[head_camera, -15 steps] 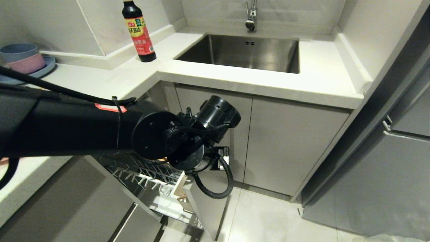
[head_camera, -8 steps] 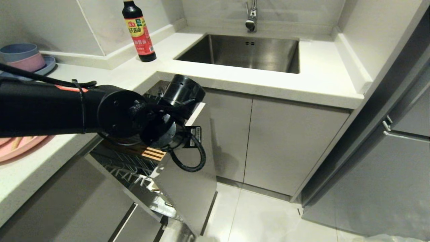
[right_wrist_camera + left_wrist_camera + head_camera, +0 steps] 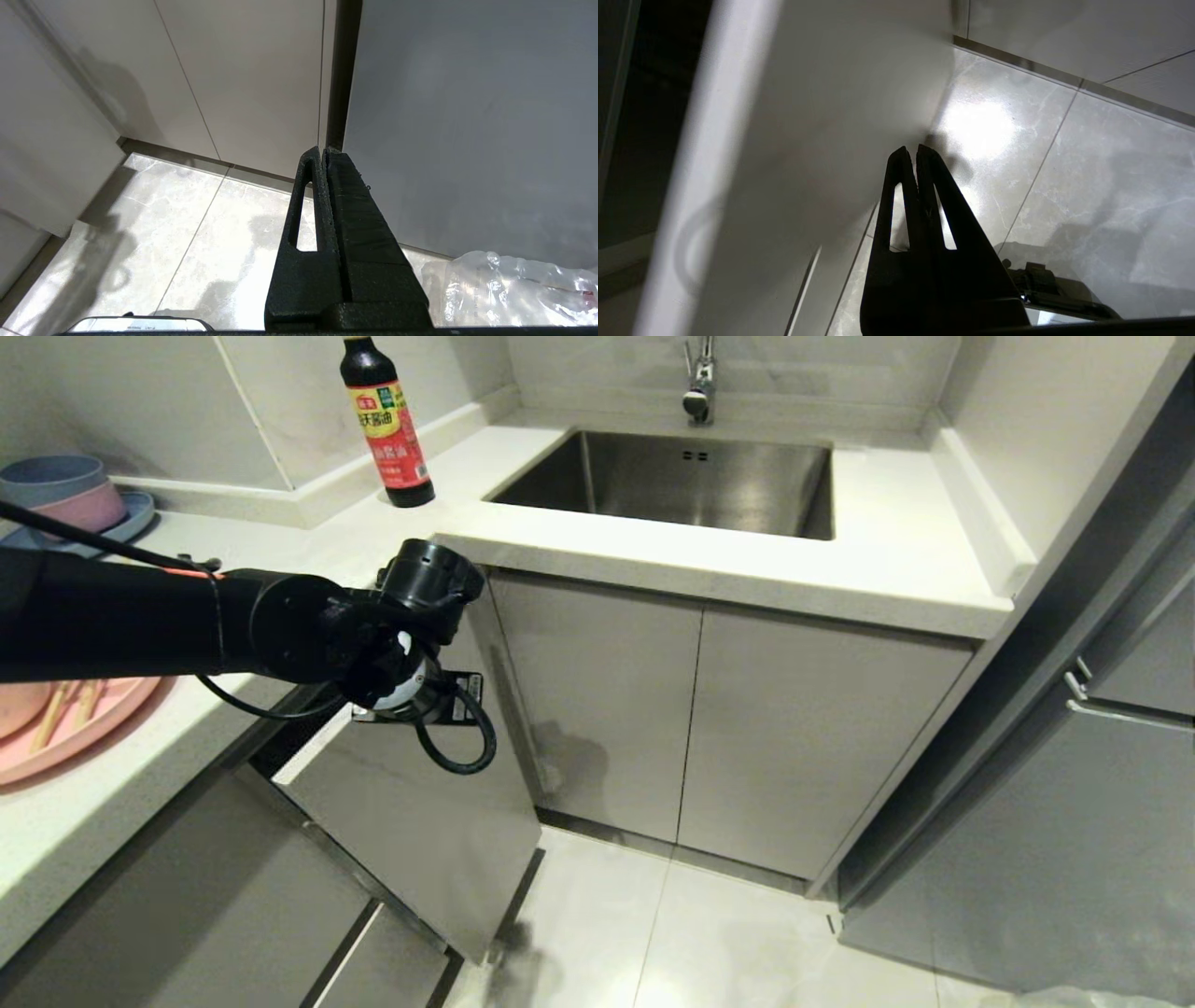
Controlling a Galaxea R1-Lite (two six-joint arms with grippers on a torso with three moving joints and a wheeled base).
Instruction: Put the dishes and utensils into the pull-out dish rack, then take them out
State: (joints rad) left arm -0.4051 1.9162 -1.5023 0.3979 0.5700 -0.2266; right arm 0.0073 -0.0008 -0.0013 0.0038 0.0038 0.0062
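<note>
Beside the grey front: the left gripper point(image 3: 916, 151) hangs close to the face of the pull-out dish rack point(image 3: 420, 821), its fingers pressed together with nothing between them; whether it touches the panel I cannot tell.
Rack: nearly pushed in, only a dark gap point(image 3: 289, 733) remains under the counter edge; the wire basket is hidden.
Dishes and utensils: the pink plate point(image 3: 70, 728) lies on the counter at far left with the chopsticks point(image 3: 56, 709) on it (bowl and spoon are not clear to see).
Right gripper point(image 3: 324, 154): parked low beside a tall grey door, fingers closed, empty.
Risk, slipping: if the push comes from the panel's edge only, the closed fingertips could slide off the smooth face, and the arm would swing toward the neighbouring cabinet door point(image 3: 597, 709).
Risk, cable: the black loop point(image 3: 457, 737) under the wrist hangs close to the panel's top and could get caught in the closing gap.
Risk, slam: a push too fast may bang the front into the frame.
</note>
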